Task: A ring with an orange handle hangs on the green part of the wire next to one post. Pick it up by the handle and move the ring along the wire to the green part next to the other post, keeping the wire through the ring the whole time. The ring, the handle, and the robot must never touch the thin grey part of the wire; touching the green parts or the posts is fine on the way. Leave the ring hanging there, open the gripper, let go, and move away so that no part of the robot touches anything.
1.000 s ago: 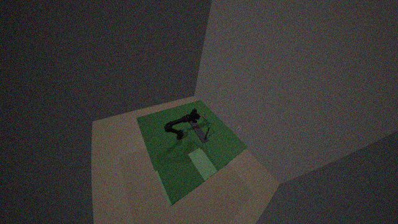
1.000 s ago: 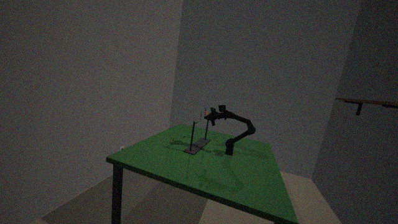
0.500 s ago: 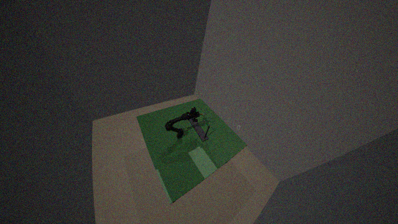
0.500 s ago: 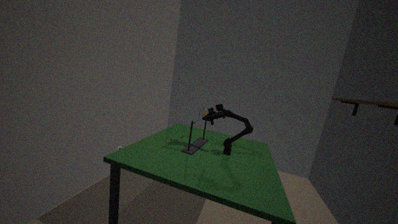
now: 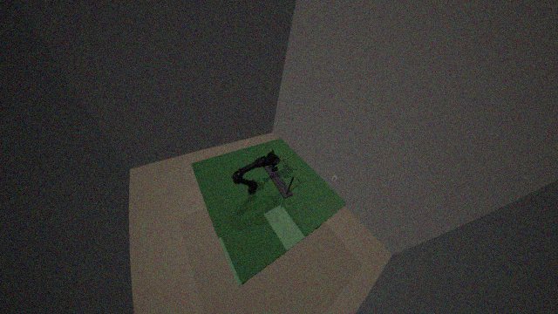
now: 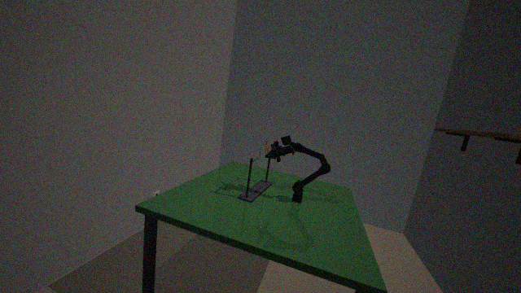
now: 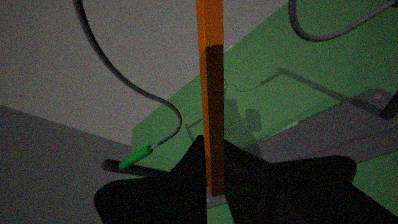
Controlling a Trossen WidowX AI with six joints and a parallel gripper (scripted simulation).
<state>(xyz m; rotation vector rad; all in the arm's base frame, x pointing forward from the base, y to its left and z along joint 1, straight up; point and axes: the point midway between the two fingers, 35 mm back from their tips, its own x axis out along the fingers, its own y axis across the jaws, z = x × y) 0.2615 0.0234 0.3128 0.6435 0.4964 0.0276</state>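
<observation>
My gripper point(image 5: 279, 161) point(image 6: 268, 155) point(image 7: 206, 139) is shut on the orange handle point(image 6: 267, 147) point(image 7: 210, 30), which stands upright from between the fingertips in the wrist view. The ring is above the wrist view's top edge and too small to judge in the top and exterior views. Grey wire point(image 7: 117, 72) curves down at the left of the wrist view to a green part point(image 7: 135, 157) at a post point(image 7: 112, 165). More grey wire point(image 7: 320, 38) bends at the upper right. The other post point(image 5: 289, 185) point(image 6: 249, 179) stands nearer in the exterior view. Whether anything touches the wire cannot be told.
A grey base plate point(image 5: 279, 182) point(image 6: 260, 190) point(image 7: 305, 144) carries the posts on the green table point(image 5: 244, 183) point(image 6: 203, 203). The arm point(image 5: 244, 172) point(image 6: 311, 152) reaches over from its own base. Shadows of the arm and wire lie on the table.
</observation>
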